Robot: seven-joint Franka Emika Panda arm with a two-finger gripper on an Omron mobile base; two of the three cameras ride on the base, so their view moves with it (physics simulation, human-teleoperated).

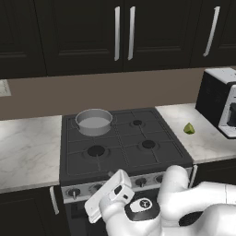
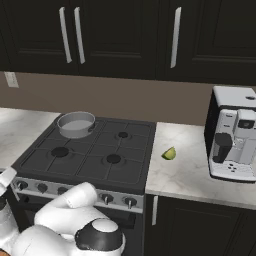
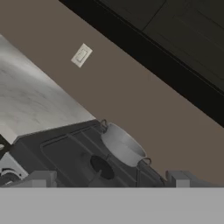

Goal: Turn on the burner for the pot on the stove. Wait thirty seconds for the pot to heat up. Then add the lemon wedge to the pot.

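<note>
- Pot (image 1: 94, 121) sits on the stove's (image 1: 124, 152) rear left burner, at about 11 o'clock on the cooktop as I look over the arm; in the right base view the pot (image 2: 76, 124) holds that same back-left corner of the stove (image 2: 95, 155).
- Its pale inside looks bare from where I watch.
- Lemon wedge (image 1: 189, 128) lies on the marble counter (image 1: 203, 138) to the stove's right, at about 3 o'clock from the cooktop, near its edge but apart from it, and well apart from the pot.
- From the right-hand camera I see the wedge (image 2: 169, 153) between the stove and the coffee machine (image 2: 234, 140), nearer the stove, on the counter (image 2: 200, 170).
- My gripper (image 3: 108, 178) hangs low at the stove's front, by the left end of the knob strip (image 1: 92, 188); its two grey fingertips (image 3: 40, 179) stand wide apart with nothing between them.
- The hand camera is rolled: the pot (image 3: 123, 145) appears tilted just above the gap between the tips, with a front burner (image 3: 101, 166) below it.
- A wall outlet (image 3: 81, 55) shows on the brown backsplash at roughly 11 o'clock from the pot in that rolled view.
- I make out no flame at any burner.
- Dark upper cabinets (image 1: 115, 32) with silver handles run above the stove.
</note>
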